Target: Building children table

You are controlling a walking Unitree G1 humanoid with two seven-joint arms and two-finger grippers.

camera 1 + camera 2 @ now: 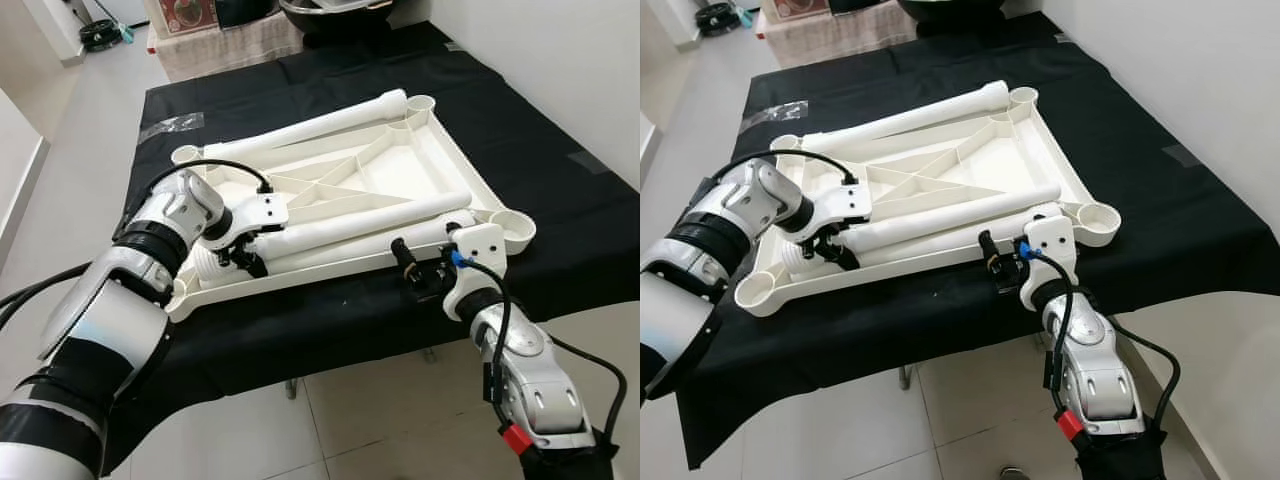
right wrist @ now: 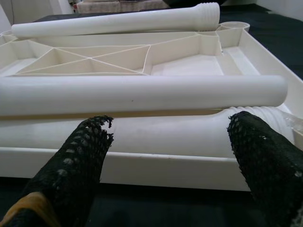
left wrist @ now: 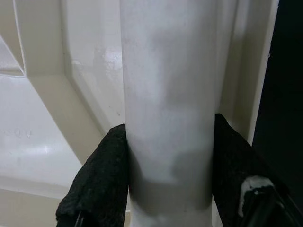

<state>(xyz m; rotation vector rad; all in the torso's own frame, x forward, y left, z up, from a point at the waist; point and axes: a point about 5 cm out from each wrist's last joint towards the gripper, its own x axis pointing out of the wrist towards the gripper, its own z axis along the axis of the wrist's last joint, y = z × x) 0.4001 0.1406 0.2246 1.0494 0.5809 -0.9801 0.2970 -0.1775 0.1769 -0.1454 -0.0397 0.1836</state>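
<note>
Left wrist view: left tool (image 3: 168,189) clenched around a white leg (image 3: 170,94) lying in the upturned tabletop (image 1: 420,165) on the counter (image 1: 560,230). Right tool (image 2: 175,156) released, leg ahead; advise firm grip before lifting.

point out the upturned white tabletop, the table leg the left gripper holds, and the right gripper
upturned white tabletop (image 1: 415,170), left eye view, flat inner panel
table leg (image 3: 165,94), left wrist view, mid shaft
right gripper (image 1: 420,265), left eye view, between fingertips

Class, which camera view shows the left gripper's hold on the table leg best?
The left wrist view: both black fingers press the leg from opposite sides. The eye views show the left gripper small, its contact partly hidden.
</note>
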